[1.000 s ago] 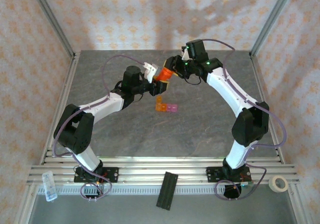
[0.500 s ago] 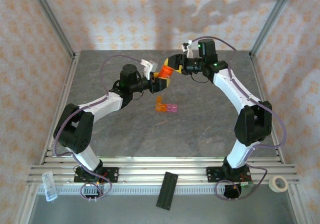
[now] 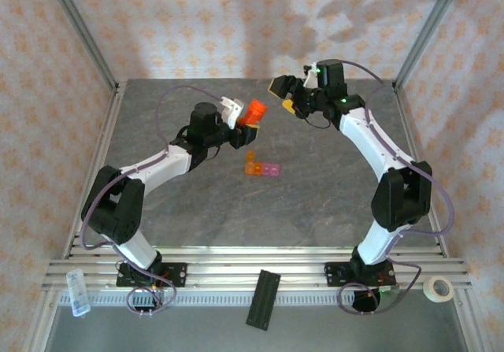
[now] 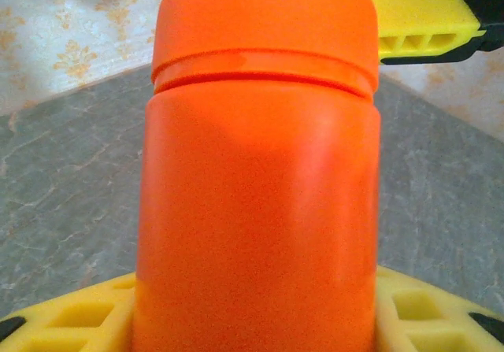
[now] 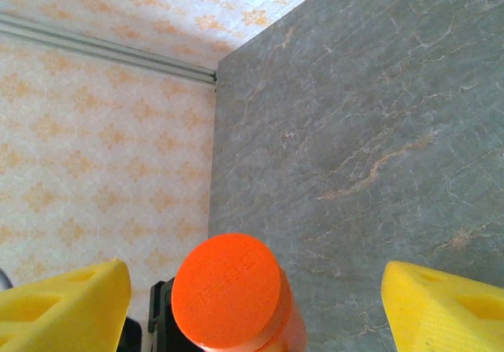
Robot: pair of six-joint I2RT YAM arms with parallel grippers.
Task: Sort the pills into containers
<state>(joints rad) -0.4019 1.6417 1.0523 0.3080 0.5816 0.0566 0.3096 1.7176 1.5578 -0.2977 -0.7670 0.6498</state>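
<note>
Top external view: the two arms reached toward each other above the far half of the grey stone-patterned table [image 3: 197, 210].
Left gripper [image 3: 244, 124]: clamped on the orange bottle [image 3: 254, 113], which it held up off the table, tilted, with the cap end toward the right arm.
Left wrist view: the bottle [image 4: 260, 187] stood upright in frame with its cap on, and yellow finger pads [image 4: 47, 324] sat against its lower sides.
Right gripper [image 3: 285, 95]: jaws spread wide, just beside the bottle's cap end and apart from it.
Right wrist view: the orange cap [image 5: 227, 289] was seen end-on between the yellow fingertips [image 5: 63, 305], with a gap on each side.
Containers [image 3: 262, 167]: the strip lay flat on the table between the arms, on the near side of the bottle, with orange cells at its left end and pink cells at its right.
Pills: too small to make out.
</note>
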